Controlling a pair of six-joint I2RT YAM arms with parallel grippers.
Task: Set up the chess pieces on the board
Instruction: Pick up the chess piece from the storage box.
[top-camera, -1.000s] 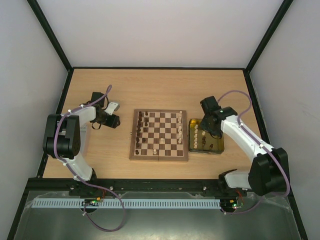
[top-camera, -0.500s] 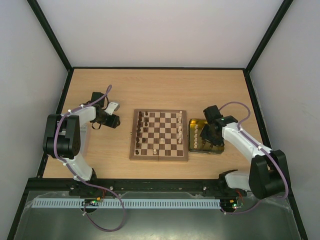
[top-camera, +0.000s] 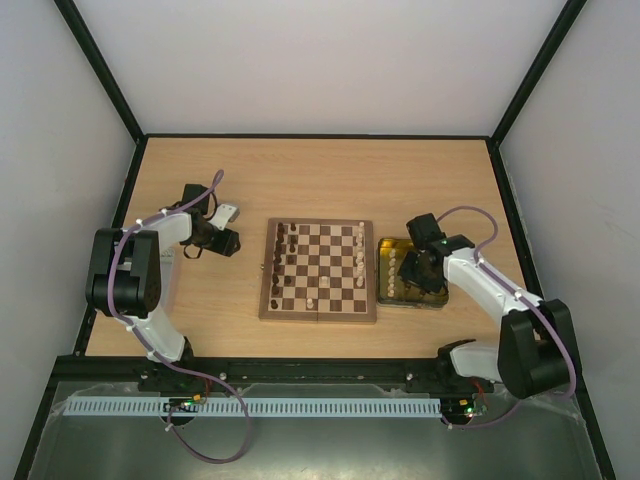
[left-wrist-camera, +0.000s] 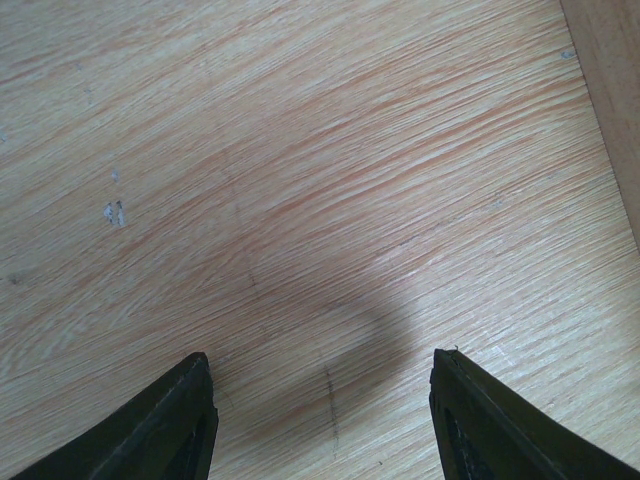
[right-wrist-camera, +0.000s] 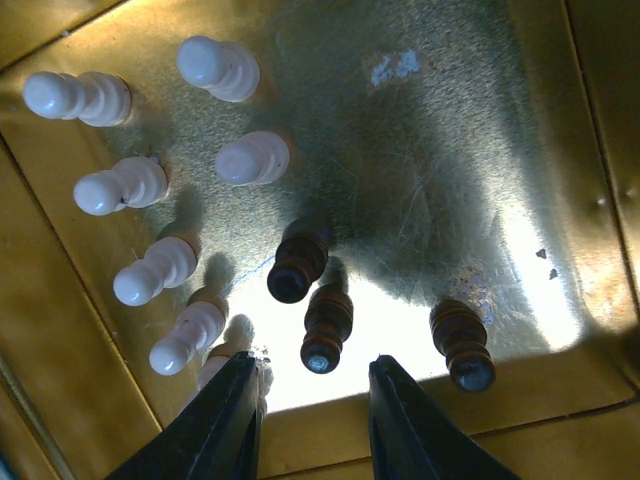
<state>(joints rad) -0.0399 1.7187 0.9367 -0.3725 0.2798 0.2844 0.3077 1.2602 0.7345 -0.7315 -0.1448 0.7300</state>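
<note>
Three dark chess pieces (right-wrist-camera: 318, 330): grouped on the floor of the gold-coloured metal tray (right-wrist-camera: 440, 150), near its near wall. The middle one lies between the right gripper's fingers.
Pale chess pieces (right-wrist-camera: 120, 185): seven or so in the left part of the same tray. One is just beside the left finger.
Board (top-camera: 322, 258): centre of the table, just left of the tray. Dark men are lined along its left side and pale ones along its right, and the middle squares are mostly bare.
Right gripper (right-wrist-camera: 315, 358): low over the tray, fingers spread and straddling the middle dark piece. No contact is visible.
Left gripper (left-wrist-camera: 320, 352): fingers spread wide with nothing between them, parked over bare wood left of the board.
Risk, neighbours: the dark pieces are close together, so a closing finger could tip the next one or nudge the pale one beside it.
Risk, grip: a turned wooden piece is narrow and rounded, and an off-centre pinch may squirt it out or lift it crooked.
Risk, tray: it looks light, so a finger catching the near wall could drag it.
Table (left-wrist-camera: 300, 150): pale wood grain with faint scuffs.
Room: plain white walls (top-camera: 320, 60) inside a black frame (top-camera: 100, 70).
</note>
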